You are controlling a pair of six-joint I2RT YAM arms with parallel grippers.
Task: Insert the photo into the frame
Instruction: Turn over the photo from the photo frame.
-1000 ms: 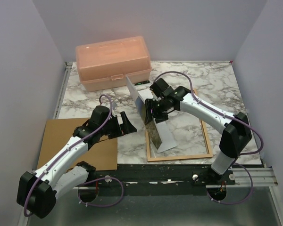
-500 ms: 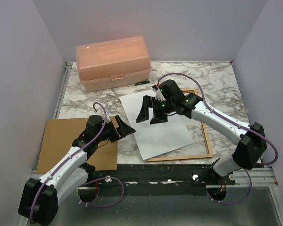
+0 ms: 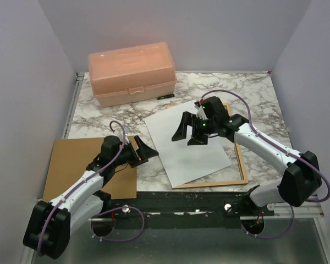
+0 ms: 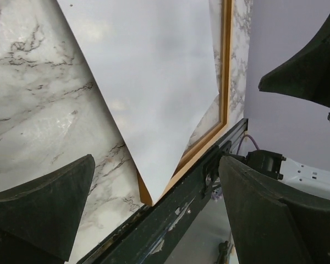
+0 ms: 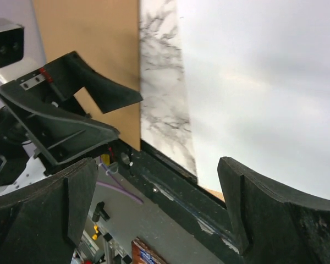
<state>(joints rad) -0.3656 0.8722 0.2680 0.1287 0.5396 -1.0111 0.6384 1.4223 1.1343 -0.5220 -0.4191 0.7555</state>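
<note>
The desk is carrying everything. The pink box at its far left corner and the brown backing board overhanging its near left corner are lying just as they were a second ago.

The photo is what is differing. A second ago I was holding it up on edge over the frame. Now it is lying flat, white back up, skewed across the frame's left part. Its left corner is spilling onto the marble and its near corner is poking past the frame's near rail.

My right gripper is hovering over the photo's far part, jaws spread wide and gripping nothing. My left gripper, also wide apart and empty, is hanging by the board's right edge, near the photo's left side.

The printed side is facing down, so I am seeing none of it. The photo and my right arm are covering the frame's left rail and most of its far one. My left arm is hiding part of the board. A small dark thing beside the box is staying too small to make out.
</note>
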